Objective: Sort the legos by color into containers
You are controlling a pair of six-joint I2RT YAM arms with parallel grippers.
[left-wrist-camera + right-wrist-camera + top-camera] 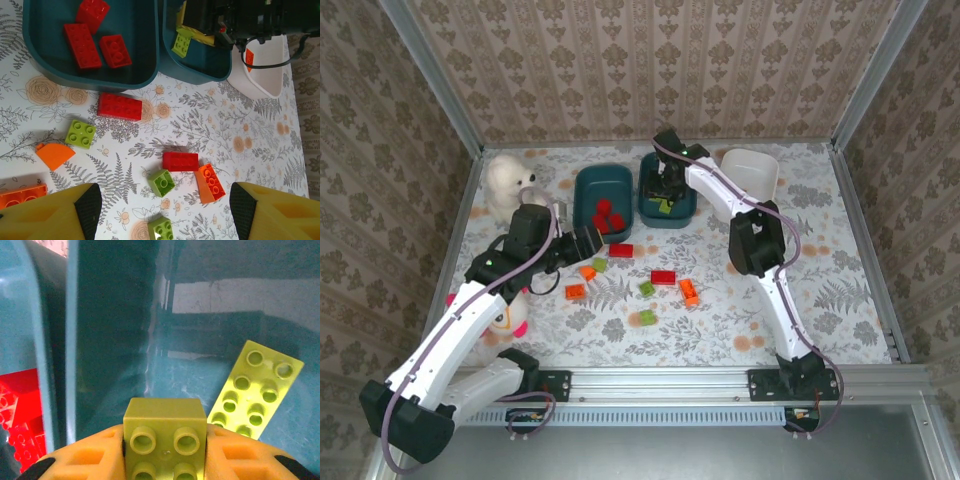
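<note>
My right gripper [667,186] hangs inside the middle teal tub [682,215], shut on a light green brick [165,440]. A flat green plate [255,390] lies on that tub's floor. The left teal tub [582,195] holds three red bricks [95,40]. The white tub [752,172] has an orange piece [249,56] in it. My left gripper [165,215] is open, high over loose legos: a green brick [161,182], a red one [180,161], an orange one [211,182] and another green one [161,229]. More lie to its left: red [119,106], green [81,133], orange [54,154].
A white teddy bear [507,183] sits at the back left beside the left tub. A pink-and-white plush doll [505,315] lies under my left arm near the front left. Metal frame posts and papered walls close in the table.
</note>
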